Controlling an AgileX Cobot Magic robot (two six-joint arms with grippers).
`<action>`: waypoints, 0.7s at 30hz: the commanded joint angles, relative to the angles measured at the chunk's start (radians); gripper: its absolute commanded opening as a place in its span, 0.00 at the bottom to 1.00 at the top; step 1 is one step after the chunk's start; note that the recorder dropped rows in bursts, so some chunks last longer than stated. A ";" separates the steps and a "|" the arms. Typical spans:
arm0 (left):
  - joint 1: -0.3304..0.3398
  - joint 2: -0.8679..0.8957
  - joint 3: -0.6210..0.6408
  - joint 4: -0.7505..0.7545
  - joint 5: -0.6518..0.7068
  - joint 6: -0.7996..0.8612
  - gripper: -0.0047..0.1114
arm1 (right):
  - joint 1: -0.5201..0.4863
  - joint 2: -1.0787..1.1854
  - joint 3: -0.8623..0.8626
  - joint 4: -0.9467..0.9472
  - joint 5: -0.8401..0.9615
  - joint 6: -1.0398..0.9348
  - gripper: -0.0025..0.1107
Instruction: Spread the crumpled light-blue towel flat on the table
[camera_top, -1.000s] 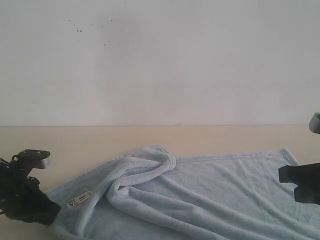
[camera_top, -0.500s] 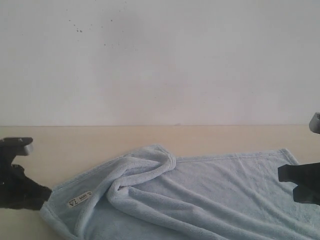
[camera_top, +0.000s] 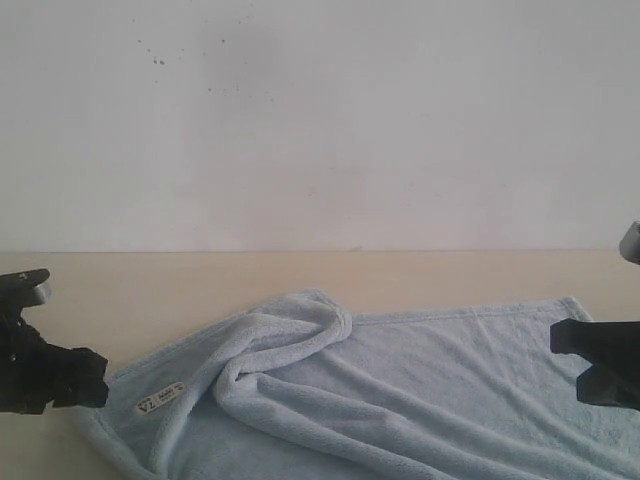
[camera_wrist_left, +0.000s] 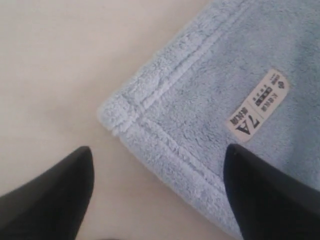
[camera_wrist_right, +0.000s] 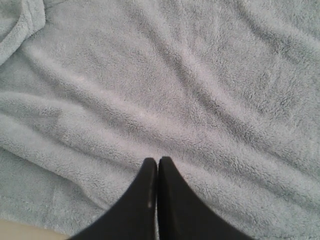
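Observation:
The light-blue towel (camera_top: 420, 390) lies on the beige table (camera_top: 180, 275), mostly spread, with a thick rolled fold (camera_top: 300, 335) running across its left half. Its left corner with the white label (camera_top: 160, 398) lies flat. My left gripper (camera_top: 85, 378) hovers just left of that corner and stands open; in the left wrist view the hemmed towel (camera_wrist_left: 200, 95) corner and label (camera_wrist_left: 259, 106) lie between and beyond the fingers of the left gripper (camera_wrist_left: 160, 149), untouched. My right gripper (camera_top: 590, 362) is over the towel's right side, shut, tips above the towel (camera_wrist_right: 165, 90) with nothing pinched in the right gripper (camera_wrist_right: 157, 161).
A white speckled wall (camera_top: 320, 120) stands behind the table's far edge. Bare table (camera_wrist_left: 50, 75) lies left of the towel corner and along the back. The towel's near edge runs out of the exterior view.
My left gripper moved a little up and leftward by the labelled corner, and opened; the corner now lies on the table. The right gripper stayed shut and barely moved.

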 joint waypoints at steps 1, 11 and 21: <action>0.003 0.043 -0.012 -0.012 -0.031 -0.013 0.63 | 0.001 -0.009 -0.004 0.002 0.006 -0.008 0.02; 0.001 0.115 -0.078 -0.012 0.030 0.016 0.63 | 0.001 -0.009 -0.004 0.002 0.016 -0.011 0.02; 0.001 0.169 -0.133 -0.020 0.104 0.051 0.44 | 0.001 -0.009 -0.043 0.008 0.108 -0.011 0.02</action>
